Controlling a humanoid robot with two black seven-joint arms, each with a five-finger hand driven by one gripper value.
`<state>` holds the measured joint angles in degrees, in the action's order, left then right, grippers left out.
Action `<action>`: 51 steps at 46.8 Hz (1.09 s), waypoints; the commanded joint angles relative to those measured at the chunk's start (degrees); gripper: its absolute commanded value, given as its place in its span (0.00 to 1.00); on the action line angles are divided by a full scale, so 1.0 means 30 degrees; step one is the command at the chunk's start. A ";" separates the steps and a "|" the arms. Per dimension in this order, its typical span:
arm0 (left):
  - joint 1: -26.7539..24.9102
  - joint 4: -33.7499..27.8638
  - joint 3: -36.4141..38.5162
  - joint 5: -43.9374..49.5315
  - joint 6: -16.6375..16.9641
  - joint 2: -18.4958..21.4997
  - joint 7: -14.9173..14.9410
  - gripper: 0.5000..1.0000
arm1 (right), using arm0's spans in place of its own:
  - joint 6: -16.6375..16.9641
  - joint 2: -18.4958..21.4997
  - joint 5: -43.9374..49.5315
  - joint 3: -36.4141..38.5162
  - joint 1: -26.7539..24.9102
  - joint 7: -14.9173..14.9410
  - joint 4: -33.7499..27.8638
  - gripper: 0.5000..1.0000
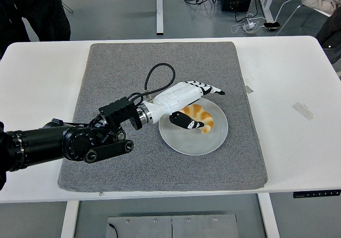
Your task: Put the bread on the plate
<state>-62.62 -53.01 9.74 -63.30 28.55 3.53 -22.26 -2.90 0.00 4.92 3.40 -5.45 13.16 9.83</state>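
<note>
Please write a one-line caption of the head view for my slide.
The left hand hangs open over the bread lying on the white plate, on a grey mat.

The black left arm [64,145] reaches in low from the left edge, its white-shelled left hand [187,100] extended flat with fingers [210,88] straightened and thumb [186,122] splayed beneath, gripping nothing.

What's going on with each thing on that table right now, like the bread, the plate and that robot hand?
bread: lying on the plate, not gripped.
plate: flat on the grey mat, holding the bread.
left robot hand: fingers spread open, raised over the plate's left side, thumb by the bread.
grey mat: lying flat on the white table.
right robot hand: out of view.
</note>
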 commanded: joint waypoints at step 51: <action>0.4085 0.0091 -1.4406 1.3218 -0.2132 0.2045 -0.3275 0.76 | 0.0000 0.0000 0.0000 0.0009 0.0002 -0.0020 -0.0026 1.00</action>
<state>-51.28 -52.95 -30.87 -25.19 23.58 9.51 -31.84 -2.90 0.00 4.92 3.41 -5.45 13.14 9.82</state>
